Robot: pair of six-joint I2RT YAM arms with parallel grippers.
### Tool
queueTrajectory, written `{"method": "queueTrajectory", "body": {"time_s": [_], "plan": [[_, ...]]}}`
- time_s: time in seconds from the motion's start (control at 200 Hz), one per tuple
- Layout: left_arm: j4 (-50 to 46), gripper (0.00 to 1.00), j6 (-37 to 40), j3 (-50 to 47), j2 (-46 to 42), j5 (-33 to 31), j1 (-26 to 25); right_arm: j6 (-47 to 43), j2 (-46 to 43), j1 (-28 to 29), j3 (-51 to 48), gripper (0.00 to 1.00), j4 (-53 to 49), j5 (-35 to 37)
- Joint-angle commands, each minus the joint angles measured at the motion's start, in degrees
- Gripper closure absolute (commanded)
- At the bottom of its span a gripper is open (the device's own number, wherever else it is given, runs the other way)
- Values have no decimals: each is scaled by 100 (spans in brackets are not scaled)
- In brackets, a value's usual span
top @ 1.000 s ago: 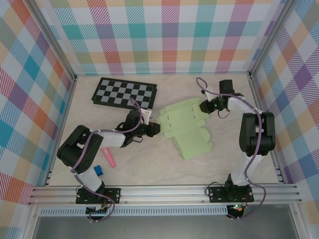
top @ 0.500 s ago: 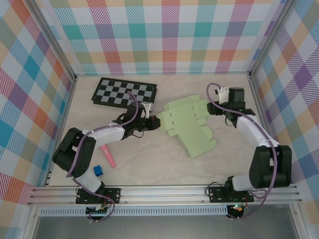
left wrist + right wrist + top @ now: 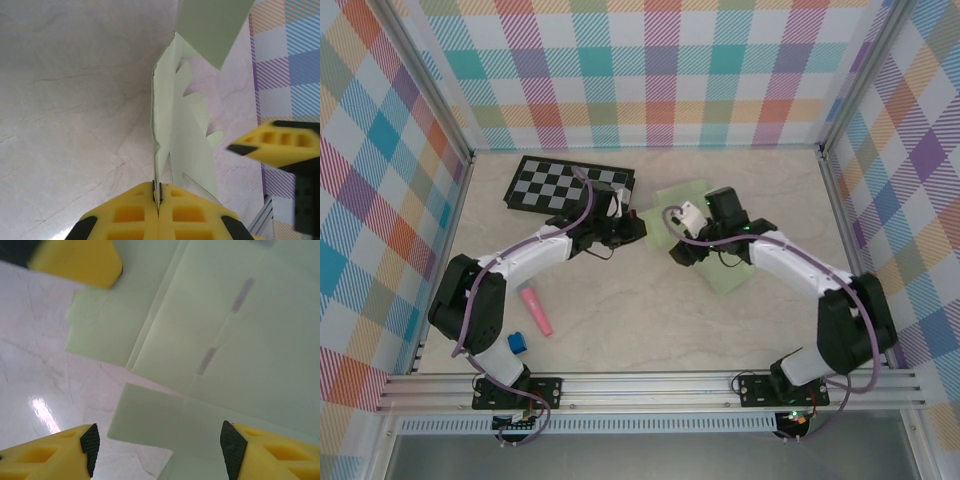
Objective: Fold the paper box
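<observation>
Currently, the pale light-green thin-card paper box [image 3: 678,197] is pinched edge-on by the left tool [image 3: 159,200]; the right tool [image 3: 159,447], jaws spread and empty, is positioned directly above its flat panels.

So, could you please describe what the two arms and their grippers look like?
The left arm and right arm have black joints, white links and looping purple cables. Their fingers are yellow, with square pockets and black pads.

Top camera looks down from behind; wrist cameras closely share the paper box [image 3: 240,340].
</observation>
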Motion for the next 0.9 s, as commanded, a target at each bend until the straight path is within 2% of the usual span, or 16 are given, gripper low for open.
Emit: {"method": "queueTrajectory", "body": {"time_s": [0.0,0.11,0.125,0.135,0.18,0.405,0.755,0.895], "plan": [[-319,100,-144,49,77,91,60,-8,352,115,441,32,-407,258],[-276,100,-246,66,125,147,55,176,616,248,591,31,-478,361],[-275,100,-266,70,126,151,55,206,648,250,615,16,-484,351],[-275,100,-271,69,132,149,55,222,674,249,621,12,-486,340],[-266,100,-285,70,139,153,64,303,762,258,685,9,-528,292],[-381,100,-246,154,200,113,97,509,1026,294,985,11,-824,-153],[-380,100,-295,176,209,113,117,685,1356,555,742,15,-325,1589],[-381,100,-278,207,236,141,117,796,1253,558,733,20,-311,1532]]}}
